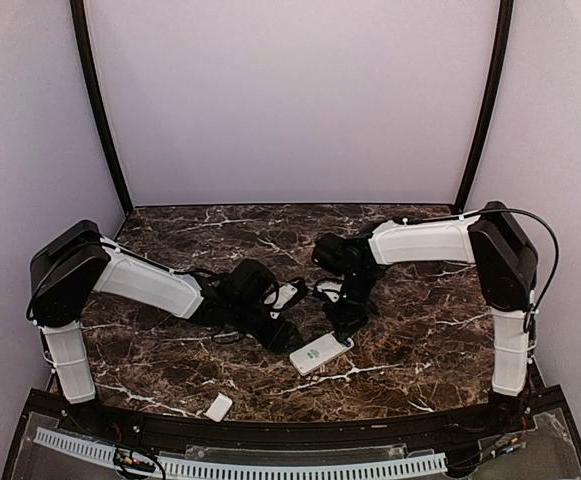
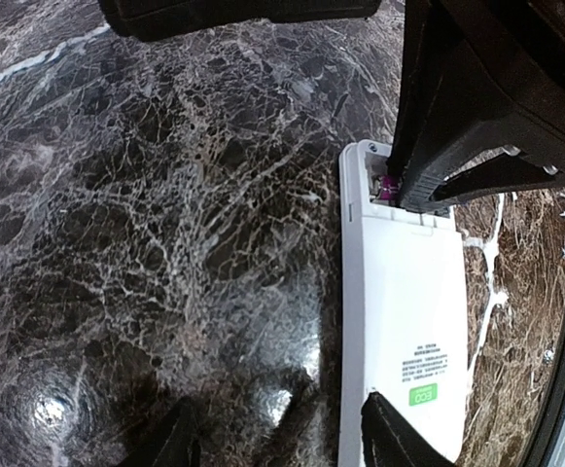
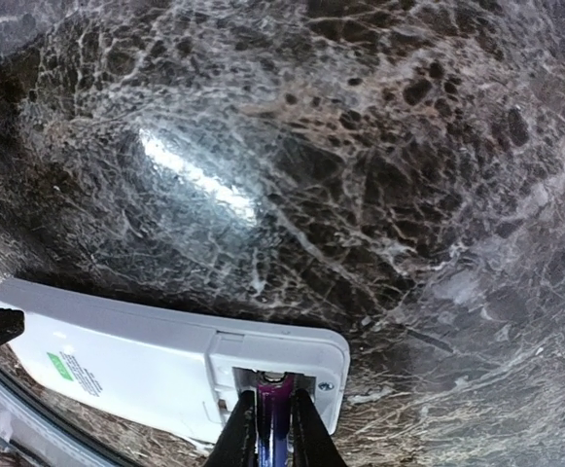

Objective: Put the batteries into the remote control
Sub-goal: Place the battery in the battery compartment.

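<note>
Marble, dark and white-veined, forms the surface (image 1: 150, 350); a small white cover plate (image 1: 219, 406) lies near its front edge, left of centre; the left fingers (image 2: 399, 443) stand spread, one tip over the label end of the remote control (image 1: 320, 353), which lies back-up mid-surface; the right fingers (image 3: 238, 438) pinch a purple battery (image 3: 274, 404) at its open compartment

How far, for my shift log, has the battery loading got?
Done: cover plate is off, lying apart; the remote control has its compartment open. In hand: right gripper holds a purplish battery at that compartment, while the open left gripper has one finger over the remote's labelled end. Left: seating it, any second battery, not in view, and the cover.
</note>
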Tool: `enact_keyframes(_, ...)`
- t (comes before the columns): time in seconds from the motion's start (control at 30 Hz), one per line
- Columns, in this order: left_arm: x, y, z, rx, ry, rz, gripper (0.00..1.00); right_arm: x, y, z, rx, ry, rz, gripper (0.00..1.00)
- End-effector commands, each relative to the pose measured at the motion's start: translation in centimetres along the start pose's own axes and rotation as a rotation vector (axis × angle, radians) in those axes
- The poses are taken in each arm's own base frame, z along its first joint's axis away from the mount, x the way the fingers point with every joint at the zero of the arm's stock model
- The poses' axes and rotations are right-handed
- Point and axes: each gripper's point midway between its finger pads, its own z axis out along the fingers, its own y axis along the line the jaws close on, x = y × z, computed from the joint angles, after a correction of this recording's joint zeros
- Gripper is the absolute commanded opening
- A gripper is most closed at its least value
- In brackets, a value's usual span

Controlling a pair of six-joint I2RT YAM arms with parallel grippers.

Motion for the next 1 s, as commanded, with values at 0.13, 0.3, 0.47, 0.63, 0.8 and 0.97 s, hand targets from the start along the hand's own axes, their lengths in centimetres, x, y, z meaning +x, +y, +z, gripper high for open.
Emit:
enact_keyframes(0.13, 1.4, 0.3, 0.7, 0.004, 0.055, 0.005, 0.56, -0.5, 0.3, -0.3, -0.015, -0.003, -0.032, 0.18)
enact_keyframes(0.3, 1.5, 0.4, 0.7, -0.003, 0.061, 0.011, 0.56, -0.6, 0.8, -1.1, -0.037, -0.015, -0.038, 0.18)
enact_keyframes(0.47, 1.7, 0.5, 0.8, -0.007, 0.067, 0.008, 0.56, -0.1, 0.8, -0.7, -0.050, -0.002, -0.029, 0.14)
enact_keyframes(0.63, 2.0, 0.7, 0.9, -0.011, 0.073, 0.011, 0.56, 0.1, 1.0, -0.7, -0.062, -0.005, -0.024, 0.16)
enact_keyframes(0.8, 2.0, 0.7, 0.9, -0.012, 0.074, 0.011, 0.56, 0.0, 0.8, -1.0, -0.066, -0.011, -0.016, 0.18)
enact_keyframes(0.97, 2.1, 0.7, 1.0, -0.011, 0.076, 0.013, 0.56, -0.2, 0.9, -1.5, -0.080, -0.025, -0.012, 0.21)
